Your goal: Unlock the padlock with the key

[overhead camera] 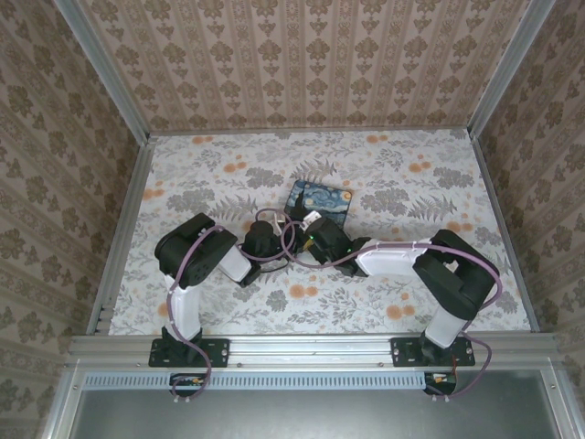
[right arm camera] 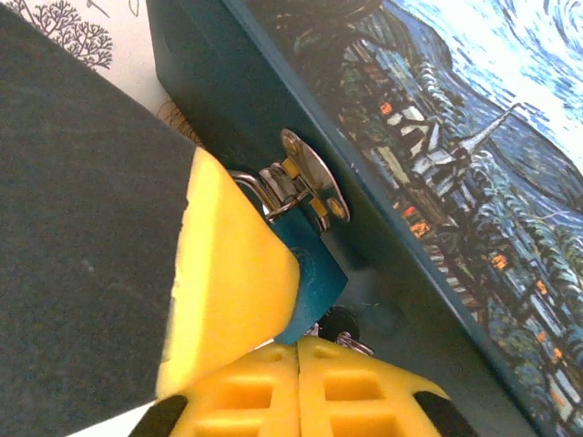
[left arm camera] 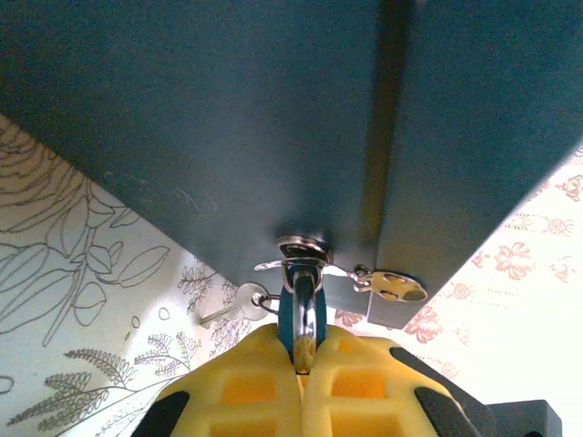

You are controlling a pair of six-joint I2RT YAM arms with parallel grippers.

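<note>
Top external: both arms meet at painted box [overhead camera: 320,201], mid-desk [overhead camera: 210,165]
Left wrist: left fingers [left arm camera: 304,364] clamped on padlock [left arm camera: 291,319], which hangs from box hasp [left arm camera: 303,246]; key [left arm camera: 246,300] dangles just beside
Right wrist: right fingers [right arm camera: 299,355] pressed together just below padlock; cannot tell what they hold

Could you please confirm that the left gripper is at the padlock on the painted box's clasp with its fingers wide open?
Not quite. The left gripper is at the padlock on the clasp of the painted box, but its fingers are not wide open: they are shut, pinching the padlock between them. The left wrist view shows this.
</note>
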